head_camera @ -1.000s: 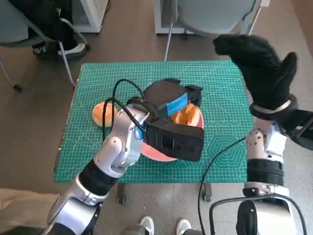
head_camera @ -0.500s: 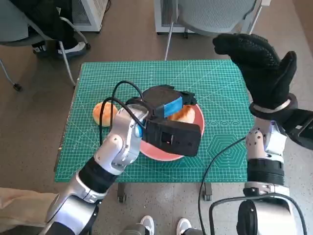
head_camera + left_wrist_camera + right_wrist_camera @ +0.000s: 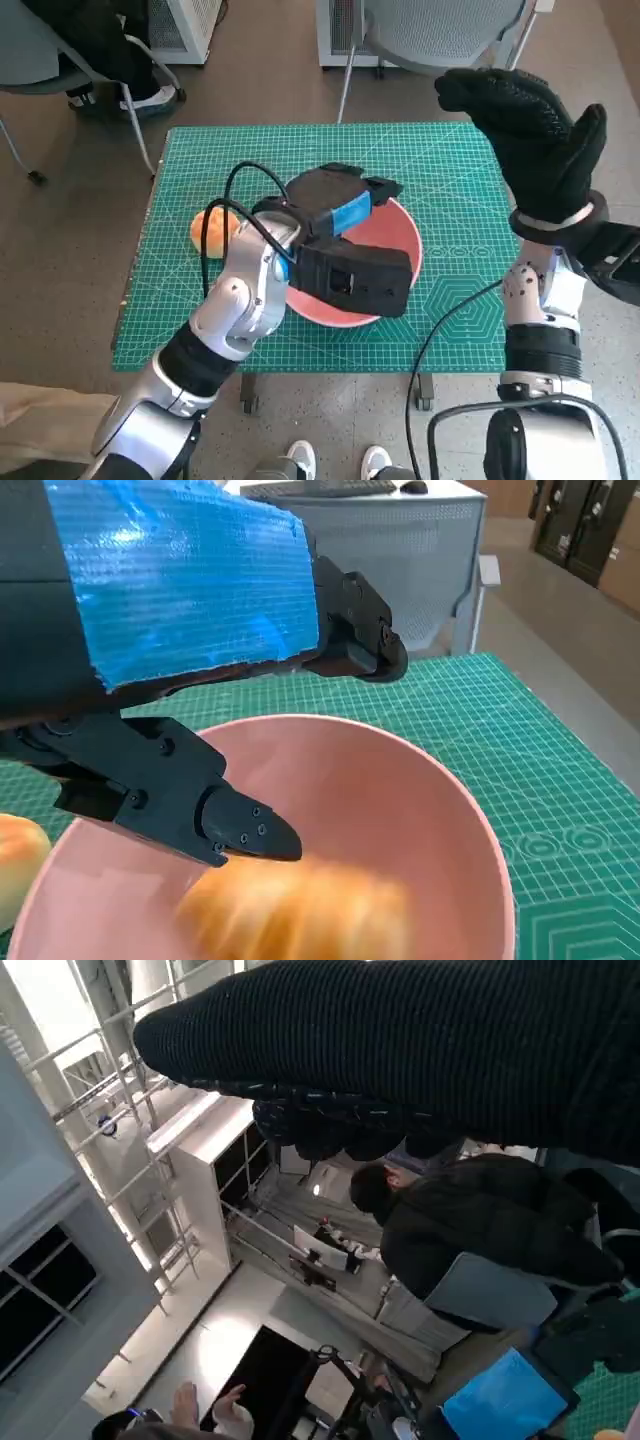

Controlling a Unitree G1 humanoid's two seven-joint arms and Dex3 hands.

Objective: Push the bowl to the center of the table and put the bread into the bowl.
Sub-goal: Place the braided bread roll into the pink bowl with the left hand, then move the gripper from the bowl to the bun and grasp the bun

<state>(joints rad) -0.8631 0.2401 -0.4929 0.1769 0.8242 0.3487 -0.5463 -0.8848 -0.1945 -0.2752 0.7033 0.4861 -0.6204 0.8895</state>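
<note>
Pink and shallow, the bowl [image 3: 385, 245] sat near the middle of the green cutting mat [image 3: 460, 300], with your left hand [image 3: 335, 205] hanging over its far rim. In the left wrist view one piece of bread [image 3: 300, 915] lay inside the bowl, blurred, just beneath the black fingers [image 3: 235, 825]; those fingers were spread apart and I could see nothing pinched between them, so the hand looked empty. A second bun [image 3: 212, 228] rested on the mat just beside the bowl, on the left arm's side. Your right hand [image 3: 535, 130] was held high above the table's right edge, gloved fingers extended and gripping nothing.

If the bread was just dropped, you would do well to lift the left hand straight up, clear of the rim, so a trailing finger could not tip the bowl or drag it off centre. Should the second bun also belong in the bowl, approach it from above, not by sweeping across.

Much was hidden: in the head view the forearm [image 3: 245, 290] and wrist camera [image 3: 350, 280] covered the bowl's near half and the bread itself, and blur left its exact resting place uncertain.
</note>
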